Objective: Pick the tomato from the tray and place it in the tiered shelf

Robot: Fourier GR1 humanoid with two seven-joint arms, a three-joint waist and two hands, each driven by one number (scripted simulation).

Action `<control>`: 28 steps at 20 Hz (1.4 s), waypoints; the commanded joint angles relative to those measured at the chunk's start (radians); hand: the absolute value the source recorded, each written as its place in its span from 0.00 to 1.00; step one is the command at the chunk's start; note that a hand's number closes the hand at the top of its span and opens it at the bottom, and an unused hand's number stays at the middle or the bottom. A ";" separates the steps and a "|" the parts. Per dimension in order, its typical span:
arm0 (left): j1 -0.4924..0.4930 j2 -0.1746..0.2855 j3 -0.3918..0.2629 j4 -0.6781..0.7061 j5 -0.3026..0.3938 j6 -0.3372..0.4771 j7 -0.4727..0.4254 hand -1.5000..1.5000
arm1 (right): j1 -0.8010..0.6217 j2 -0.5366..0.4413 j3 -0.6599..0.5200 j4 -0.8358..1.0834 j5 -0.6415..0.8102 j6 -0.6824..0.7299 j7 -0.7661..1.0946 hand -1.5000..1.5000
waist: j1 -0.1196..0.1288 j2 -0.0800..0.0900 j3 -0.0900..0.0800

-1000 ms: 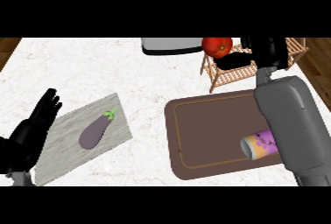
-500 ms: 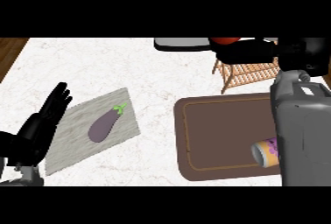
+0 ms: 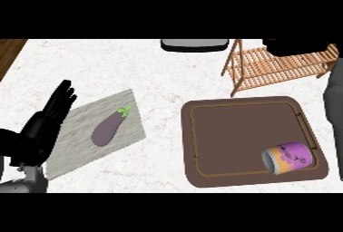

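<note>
Left robot hand (image 3: 40, 131) at 9 o'clock: fingers straight, open, empty. Right robot hand (image 3: 295, 46), a black shape over the slatted wooden tiered shelf (image 3: 275, 68) at 1 o'clock: grip cannot be told, tomato hidden. The rounded brown tray (image 3: 234, 136) holds a tipped can (image 3: 288, 157).

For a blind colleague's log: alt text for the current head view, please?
The right hand hangs over the wooden tiered shelf at upper right; no tomato shows. A purple can lies on its side in the brown tray, an eggplant on a grey mat, the open left hand resting at left.
</note>
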 commanded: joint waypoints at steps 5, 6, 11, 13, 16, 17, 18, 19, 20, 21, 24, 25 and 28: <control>-0.022 0.013 0.017 -0.004 0.039 -0.040 0.013 0.50 | -0.158 -0.142 0.082 0.252 0.238 -0.004 -0.127 1.00 | 0.040 0.004 0.006; 0.070 -0.035 -0.038 -0.027 -0.019 -0.014 -0.054 0.50 | -0.095 -0.133 0.070 0.251 0.242 -0.066 -0.183 1.00 | 0.034 0.002 0.007; -0.029 -0.015 0.002 0.050 0.005 -0.031 -0.037 0.50 | -0.237 -0.147 0.035 0.425 0.235 -0.115 -0.353 1.00 | 0.037 0.005 0.007; -0.006 -0.006 -0.004 -0.014 0.009 -0.039 0.005 0.50 | -0.224 -0.111 -0.016 0.410 0.116 -0.087 -0.400 1.00 | 0.038 0.003 0.007; -0.012 -0.010 0.011 0.046 -0.006 -0.035 -0.034 0.50 | -0.264 -0.104 -0.030 0.492 0.107 -0.055 -0.441 1.00 | 0.030 0.002 0.007; -0.079 0.010 0.047 0.083 0.032 -0.053 -0.014 0.50 | -0.269 -0.105 -0.010 0.509 0.115 -0.030 -0.456 1.00 | 0.027 0.003 0.007; -0.058 -0.015 0.013 0.023 0.006 -0.024 0.023 0.50 | -0.266 -0.113 -0.002 0.514 0.127 -0.001 -0.446 1.00 | 0.027 0.001 0.007; -0.005 -0.033 -0.007 0.012 -0.013 -0.019 -0.013 0.50 | -0.272 -0.127 0.000 0.514 0.110 0.051 -0.458 1.00 | 0.028 0.000 0.007; -0.024 -0.014 -0.002 0.017 0.008 -0.048 -0.004 0.50 | -0.323 -0.112 0.036 0.602 0.145 0.058 -0.464 1.00 | 0.041 0.004 0.006; -0.050 -0.026 -0.007 0.029 -0.031 -0.011 -0.018 0.50 | -0.264 -0.133 0.039 0.566 0.124 0.081 -0.527 1.00 | 0.027 0.002 0.007; -0.032 -0.032 -0.004 0.034 -0.029 -0.011 -0.024 0.50 | -0.247 -0.133 0.086 0.623 0.155 0.125 -0.578 1.00 | 0.028 0.003 0.007; -0.028 -0.065 -0.041 0.023 -0.041 -0.001 -0.021 0.50 | -0.255 -0.146 0.067 0.700 0.151 0.102 -0.638 1.00 | 0.036 0.007 0.007; -0.028 -0.006 0.027 0.038 -0.006 -0.038 -0.013 0.50 | -0.217 -0.142 0.090 0.701 0.187 0.111 -0.652 1.00 | 0.028 0.002 0.007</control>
